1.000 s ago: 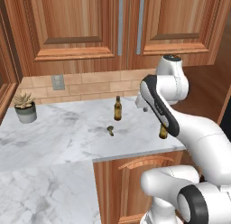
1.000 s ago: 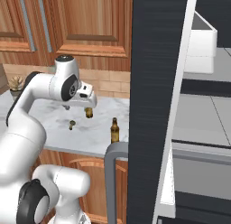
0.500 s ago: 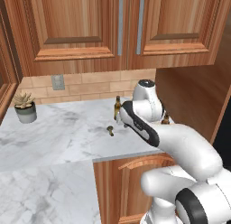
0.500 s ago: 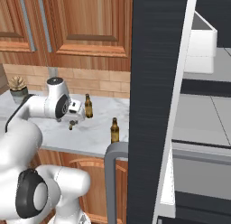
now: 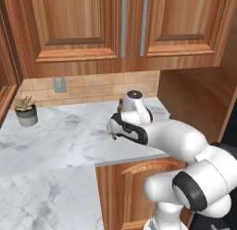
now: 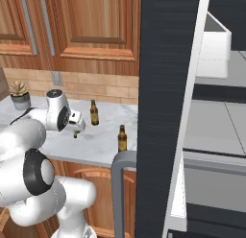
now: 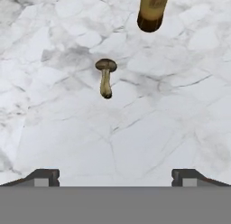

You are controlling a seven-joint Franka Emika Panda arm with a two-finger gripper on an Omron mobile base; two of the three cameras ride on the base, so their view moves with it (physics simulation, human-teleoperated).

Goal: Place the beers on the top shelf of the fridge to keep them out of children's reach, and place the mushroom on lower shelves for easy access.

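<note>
Swinging down from beside the bottles, the hand [image 7: 115, 175] is now hovering spread over the table [image 7: 54, 128]. The mushroom [image 7: 105, 78] is lying just ahead, likely the next pick.

1. The worktop [image 7: 54, 128] is white marble with grey veins running through it.
2. The mushroom [image 7: 105, 78] has a brown cap and a pale tan stem.
3. The two beers [image 6: 94, 113] [image 6: 122, 139] are amber-brown with yellowish labels.
4. The fridge [image 6: 166, 88] is dark charcoal outside, with light grey shelves and a white bin [image 6: 215, 47].
5. The cabinets [image 5: 92, 29] are warm reddish-brown wood.
6. The little plant [image 5: 24, 103] is pale beige in a grey pot.
</note>
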